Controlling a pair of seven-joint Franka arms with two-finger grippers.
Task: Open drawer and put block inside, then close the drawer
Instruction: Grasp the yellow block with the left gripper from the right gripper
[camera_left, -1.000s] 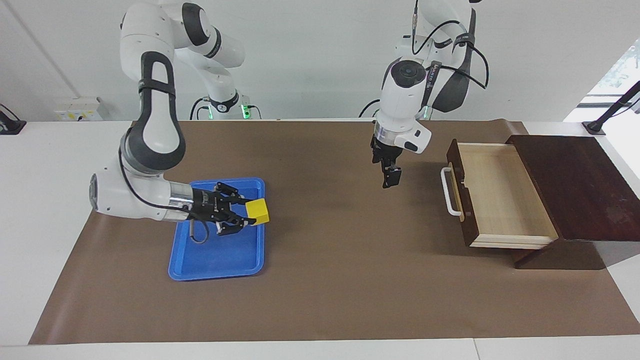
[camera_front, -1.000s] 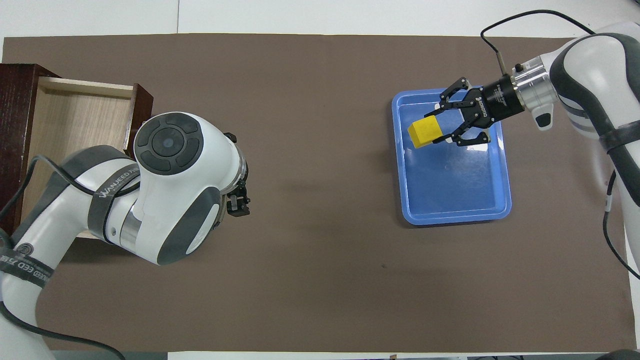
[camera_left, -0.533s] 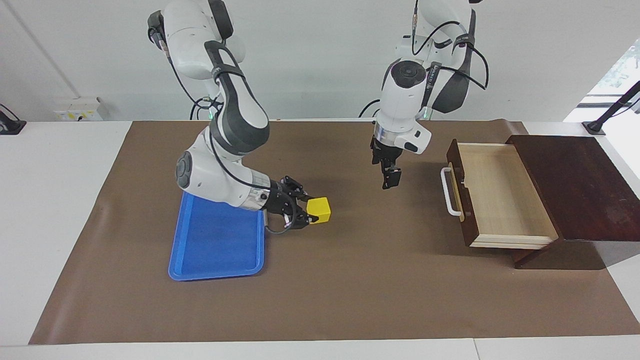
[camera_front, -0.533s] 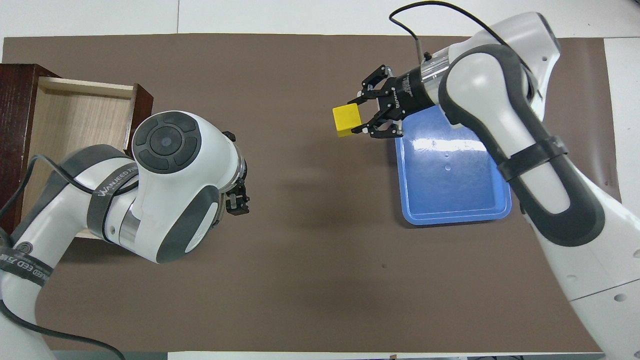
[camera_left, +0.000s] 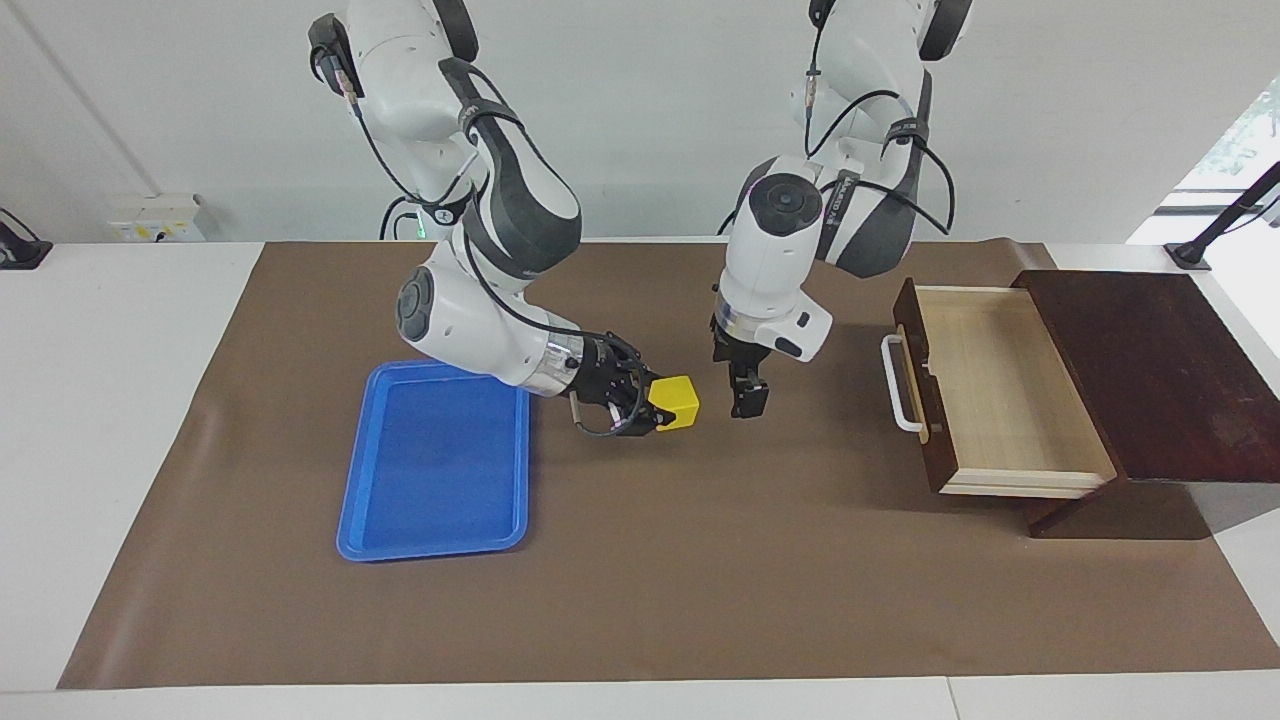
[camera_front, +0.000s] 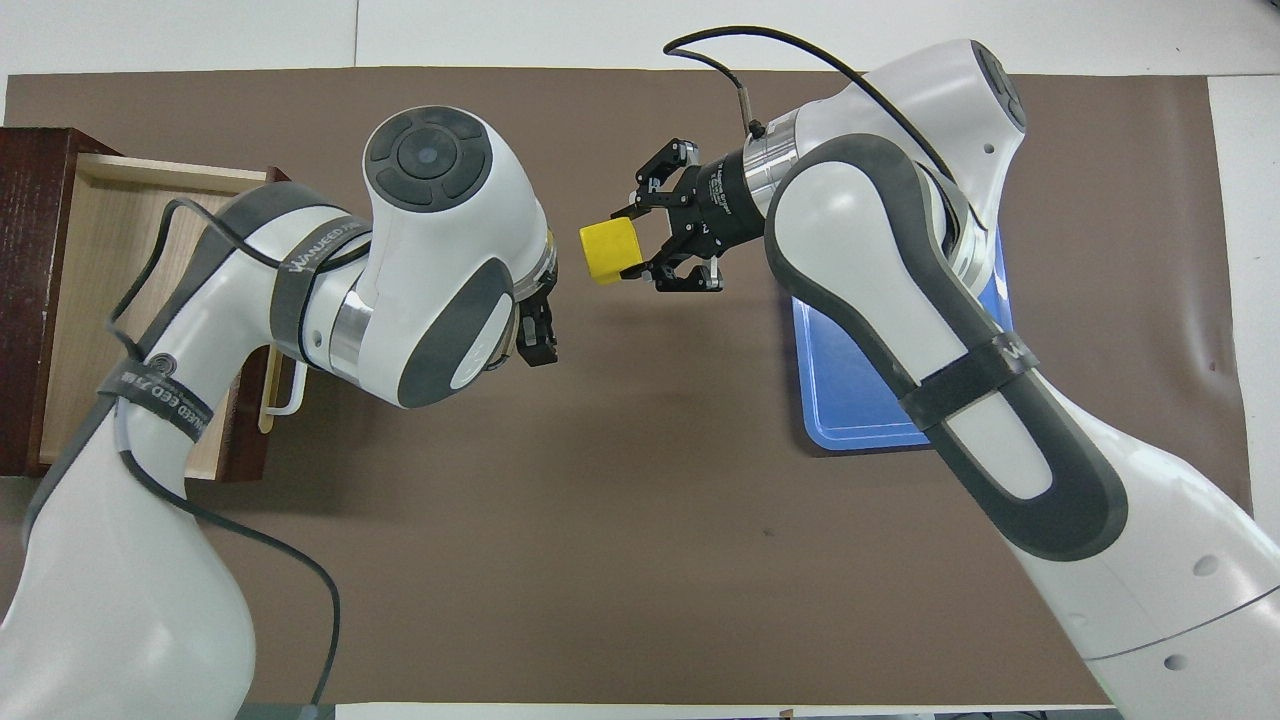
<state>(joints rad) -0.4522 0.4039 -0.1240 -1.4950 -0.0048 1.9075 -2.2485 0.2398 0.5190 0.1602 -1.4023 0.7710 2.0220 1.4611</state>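
The small yellow block (camera_left: 682, 400) (camera_front: 610, 252) hangs in the air over the brown mat, between the blue tray and the drawer. My right gripper (camera_left: 663, 408) (camera_front: 631, 243) is shut on it, reaching sideways from the tray's side. My left gripper (camera_left: 748, 398) (camera_front: 537, 343) points down over the mat just beside the block, on its drawer side, open and holding nothing, with a small gap to the block. The drawer (camera_left: 1000, 385) (camera_front: 100, 270) stands pulled out of the dark wooden box (camera_left: 1150, 370), its pale interior bare and its white handle (camera_left: 903, 385) facing the middle of the table.
A blue tray (camera_left: 435, 460) (camera_front: 850, 390) lies on the mat toward the right arm's end, with nothing in it. A brown mat (camera_left: 700, 560) covers most of the table. In the overhead view the left arm covers part of the drawer.
The right arm has carried the block off the tray to the middle of the mat. The left arm has come toward the block. The drawer has stayed open.
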